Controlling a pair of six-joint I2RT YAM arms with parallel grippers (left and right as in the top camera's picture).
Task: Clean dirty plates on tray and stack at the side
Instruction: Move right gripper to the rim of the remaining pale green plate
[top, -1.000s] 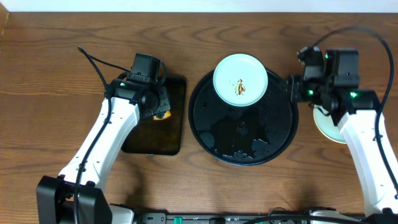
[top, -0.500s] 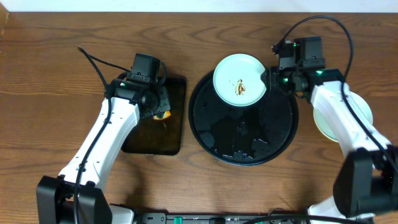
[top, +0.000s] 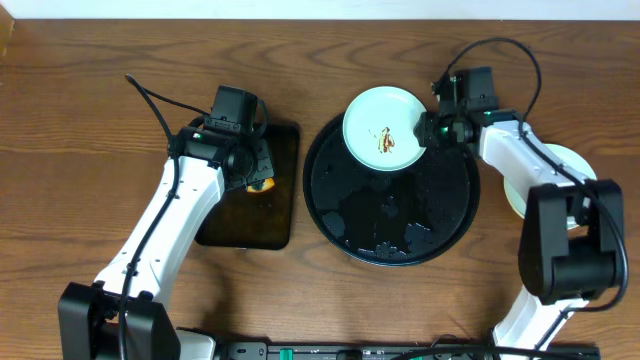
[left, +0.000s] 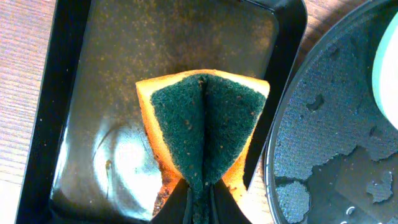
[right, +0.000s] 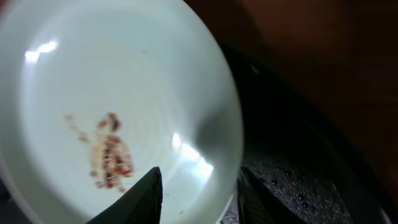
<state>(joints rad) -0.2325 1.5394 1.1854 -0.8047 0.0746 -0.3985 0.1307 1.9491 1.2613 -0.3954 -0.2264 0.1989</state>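
Observation:
A pale mint plate with a brown sauce smear lies on the far part of the round black tray. My right gripper is open at the plate's right edge; in the right wrist view its fingers straddle the rim of the plate. Stacked pale plates lie on the bare wood to the right, partly hidden by the arm. My left gripper is shut on a folded green-and-yellow sponge over the rectangular tray.
A smaller rectangular black tray lies left of the round tray, its wet floor showing in the left wrist view. The round tray's wet surface is spotted with foam and water. Bare wood tabletop lies all around.
My right arm has swung left from the stacked plates at the side to the right rim of the smeared plate on the tray. The left arm has not moved.

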